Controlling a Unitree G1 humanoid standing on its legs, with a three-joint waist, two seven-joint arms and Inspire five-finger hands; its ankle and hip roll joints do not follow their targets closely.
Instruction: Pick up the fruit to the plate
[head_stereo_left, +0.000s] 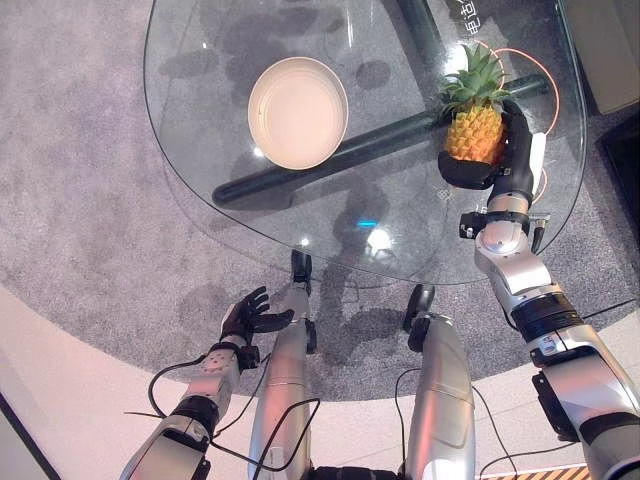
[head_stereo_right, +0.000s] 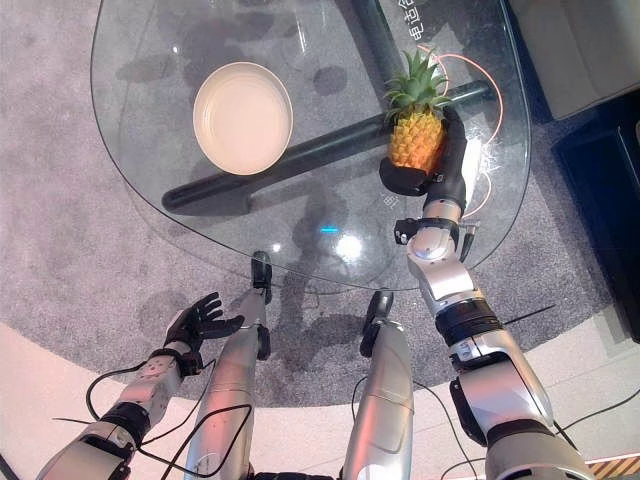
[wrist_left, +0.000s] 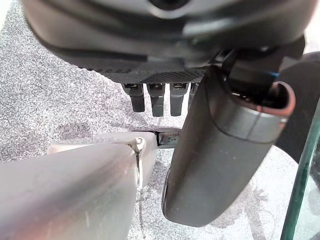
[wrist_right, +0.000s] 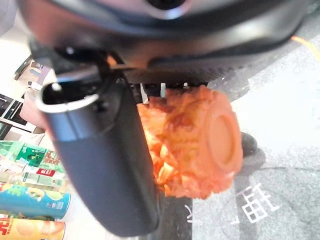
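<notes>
An orange pineapple (head_stereo_left: 473, 130) with a green crown lies on its side at the right side of the round glass table (head_stereo_left: 400, 230). My right hand (head_stereo_left: 500, 160) is curled round its body, thumb at the near side and fingers behind; the right wrist view shows the pineapple (wrist_right: 192, 140) lying between the thumb (wrist_right: 107, 165) and fingers, not yet gripped. A cream plate (head_stereo_left: 297, 112) lies bare on the glass to the left of the fruit, well apart from it. My left hand (head_stereo_left: 250, 318) hangs below the table's near edge over the carpet, fingers spread and holding nothing.
Dark crossbars (head_stereo_left: 330, 160) of the table's frame show through the glass. An orange cable (head_stereo_left: 535, 70) loops at the table's far right. Grey carpet (head_stereo_left: 80, 200) surrounds the table. A dark cabinet edge (head_stereo_left: 620, 150) stands at the right.
</notes>
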